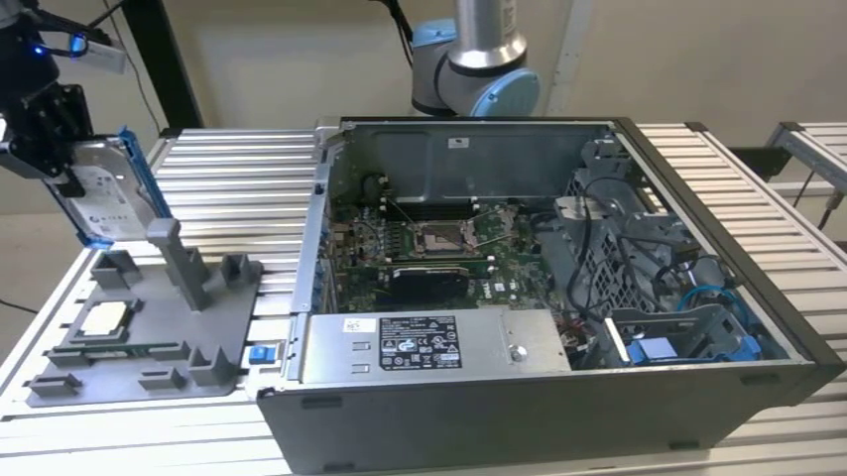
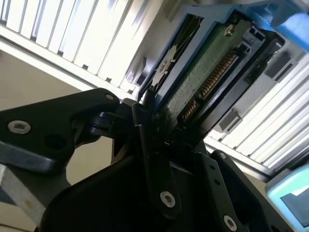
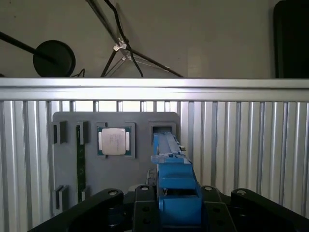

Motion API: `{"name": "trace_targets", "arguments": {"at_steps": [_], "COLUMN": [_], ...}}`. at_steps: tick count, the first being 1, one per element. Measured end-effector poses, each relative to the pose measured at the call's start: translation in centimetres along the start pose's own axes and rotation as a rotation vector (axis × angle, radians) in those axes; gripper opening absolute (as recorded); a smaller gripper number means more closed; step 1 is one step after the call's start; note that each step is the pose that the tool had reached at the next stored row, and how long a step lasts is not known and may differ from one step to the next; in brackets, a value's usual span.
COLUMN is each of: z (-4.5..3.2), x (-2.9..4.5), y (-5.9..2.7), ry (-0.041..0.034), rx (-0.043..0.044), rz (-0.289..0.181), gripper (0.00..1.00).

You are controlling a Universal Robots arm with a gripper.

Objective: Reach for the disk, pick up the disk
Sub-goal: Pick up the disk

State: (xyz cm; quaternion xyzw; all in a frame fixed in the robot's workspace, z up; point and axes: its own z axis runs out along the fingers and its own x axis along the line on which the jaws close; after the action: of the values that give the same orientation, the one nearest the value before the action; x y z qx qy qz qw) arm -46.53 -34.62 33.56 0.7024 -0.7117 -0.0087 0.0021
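In the exterior view the disk (image 1: pixel 117 198), a silver-grey drive with a white label and blue side rails, hangs on edge above the left end of the grey fixture tray (image 1: pixel 159 382). My gripper (image 1: pixel 69 167) is shut on it from the exterior view's left. The second wrist view shows the disk's (image 2: pixel 205 79) green circuit-board underside clamped between black fingers (image 2: pixel 145 130). In the first wrist view the disk's blue rail (image 3: pixel 176 191) runs edge-on out of the gripper (image 3: pixel 176 208), above an empty slot in the tray (image 3: pixel 140 169).
A square silver processor chip (image 1: pixel 106 317) (image 3: pixel 114 141) lies in the tray, and a small blue bracket (image 1: pixel 261 353) sits at its near corner. An open computer case (image 1: pixel 530 407) stands to the exterior view's right on the slatted table (image 1: pixel 238 178). The arm's base (image 1: pixel 477 74) is behind it.
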Motion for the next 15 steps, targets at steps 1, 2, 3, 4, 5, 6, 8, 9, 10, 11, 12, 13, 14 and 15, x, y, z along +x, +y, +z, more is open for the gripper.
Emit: {"name": "trace_targets", "arguments": {"at_steps": [1,2,3,4,5,6,8,9,10,11,12,13,14,15], "z": [-0.22,-0.48,-0.76,-1.04,-1.29,-1.52,-1.94,-2.12,-2.29,-2.43,-2.53,-2.60,-2.67,-2.74], "x": [0.00,0.00,-0.01,-0.01,-0.01,-0.01,-0.02,-0.02,-0.02,-0.02,-0.02,-0.02,-0.02,-0.02], "y": [0.00,0.01,0.01,0.02,0.02,0.02,0.03,0.03,0.03,0.04,0.04,0.04,0.04,0.05], "ry": [0.0000,0.0000,0.0001,0.0000,0.0001,0.0001,0.0001,0.0001,0.0001,0.0000,0.0001,0.0000,0.0000,0.0000], "rx": [0.0000,0.0000,-0.0002,-0.0001,-0.0001,-0.0001,-0.0002,-0.0001,-0.0001,0.0000,-0.0001,0.0000,0.0001,0.0001], "rz": [0.000,0.000,0.000,0.000,0.000,0.000,0.000,0.000,0.000,0.000,0.000,0.000,0.000,0.000], "gripper": [0.00,0.00,0.00,0.00,0.00,0.00,0.00,0.00,0.00,0.00,0.00,0.00,0.00,0.00]}}
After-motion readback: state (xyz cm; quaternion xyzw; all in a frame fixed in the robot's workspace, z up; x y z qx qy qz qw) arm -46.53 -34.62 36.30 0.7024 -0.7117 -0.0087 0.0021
